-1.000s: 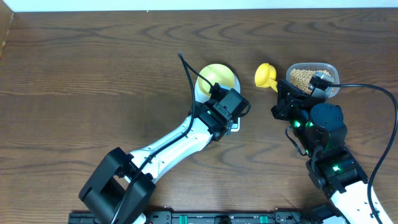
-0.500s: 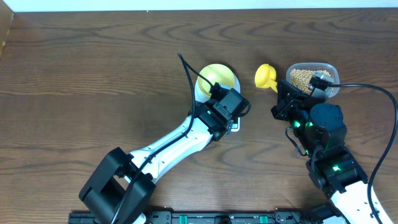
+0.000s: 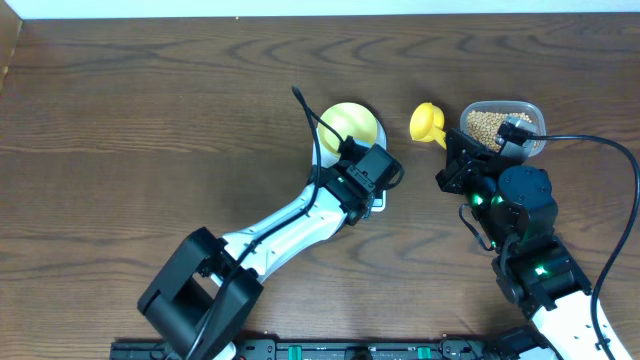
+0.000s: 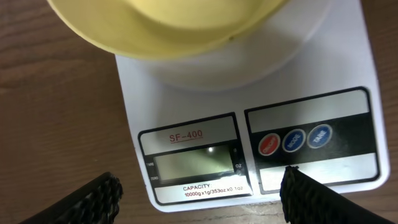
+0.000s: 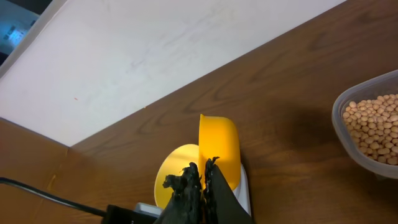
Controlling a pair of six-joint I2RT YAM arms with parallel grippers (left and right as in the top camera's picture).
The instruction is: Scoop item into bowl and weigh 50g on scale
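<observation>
Beans (image 3: pixel 490 124) sit in a clear tub (image 3: pixel 535 118) at the far right of the table (image 3: pixel 150 130), just past the right gripper (image 3: pixel 447 143) and well apart from the left gripper (image 4: pixel 198 196). In the right wrist view they lie at the right edge, off to the side of the fingers. They are small, round and tan-beige, heaped against the tub wall. Right jaws are pressed together, tips at the handle end of the yellow scoop (image 3: pixel 427 121); whether the handle is nipped between them cannot be told. The scoop lies between tub and bowl (image 4: pixel 161 25). Left jaws are spread wide and grasp nothing, hanging above the button edge of the scale (image 4: pixel 348 68), the left finger beside the scale and the right one over its near edge in the left wrist view. The bowl, pale yellow-green, rests on the scale's far half. The scale is white, with a dull grey display (image 4: pixel 193 165) marked SF-400 and one red and two blue buttons (image 4: pixel 294 140) beside it.
</observation>
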